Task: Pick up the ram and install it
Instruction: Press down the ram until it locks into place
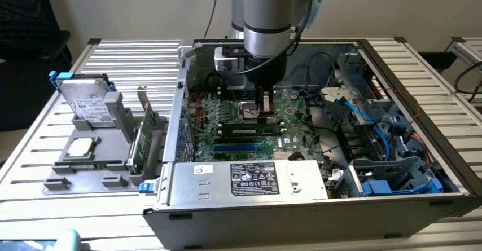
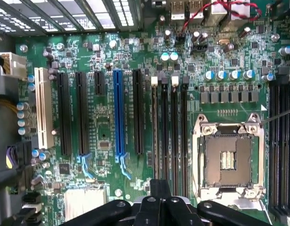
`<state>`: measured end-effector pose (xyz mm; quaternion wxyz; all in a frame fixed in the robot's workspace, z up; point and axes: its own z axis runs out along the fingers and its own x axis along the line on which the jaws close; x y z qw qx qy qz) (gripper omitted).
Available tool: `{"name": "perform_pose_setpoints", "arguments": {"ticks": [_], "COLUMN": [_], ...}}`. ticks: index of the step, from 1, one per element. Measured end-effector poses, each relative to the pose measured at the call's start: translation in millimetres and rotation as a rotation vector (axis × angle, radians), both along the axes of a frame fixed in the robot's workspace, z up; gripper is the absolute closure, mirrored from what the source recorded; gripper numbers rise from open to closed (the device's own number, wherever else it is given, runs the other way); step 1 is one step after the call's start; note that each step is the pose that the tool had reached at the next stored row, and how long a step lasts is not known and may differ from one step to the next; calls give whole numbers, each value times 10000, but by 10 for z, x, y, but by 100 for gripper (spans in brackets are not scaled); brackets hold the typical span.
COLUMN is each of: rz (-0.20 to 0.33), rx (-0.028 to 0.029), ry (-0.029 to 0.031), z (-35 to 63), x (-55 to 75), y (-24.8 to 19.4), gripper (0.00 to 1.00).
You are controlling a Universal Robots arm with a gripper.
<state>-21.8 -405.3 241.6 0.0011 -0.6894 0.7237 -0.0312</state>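
A thin green ram stick (image 1: 87, 164) lies along the front of a grey holder (image 1: 75, 182) outside the case, at the exterior view's left. A second green stick with black chips (image 1: 252, 130) stands in a black slot on the motherboard (image 1: 297, 128). My gripper (image 1: 263, 114) hangs inside the open computer case, just above and behind that seated stick and far from the holder. In the wrist view the gripper (image 2: 160, 184) is shut, with nothing visible between its fingers. It hovers over the long black slots (image 2: 175, 132) beside the open CPU socket (image 2: 227, 162).
The holder also carries a hard drive (image 1: 89, 101), a CPU chip (image 1: 83, 147) and an upright expansion card (image 1: 148, 128). Inside the case, a power supply (image 1: 249, 179) sits at the front, and blue cables and drive cages (image 1: 391, 175) fill the right. PCI slots (image 2: 119, 113) lie beside the ram slots.
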Motion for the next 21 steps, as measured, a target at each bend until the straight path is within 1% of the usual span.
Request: {"name": "perform_pose_setpoints", "arguments": {"ticks": [13, 16, 21], "rz": [-25, -24, -25], "rx": [2, 3, -16], "ry": [-1, -4, -3], "z": [-1, -1, -14], "x": [-400, -420, -471], "y": [0, 0, 7], "gripper": [89, 89, 89]}}
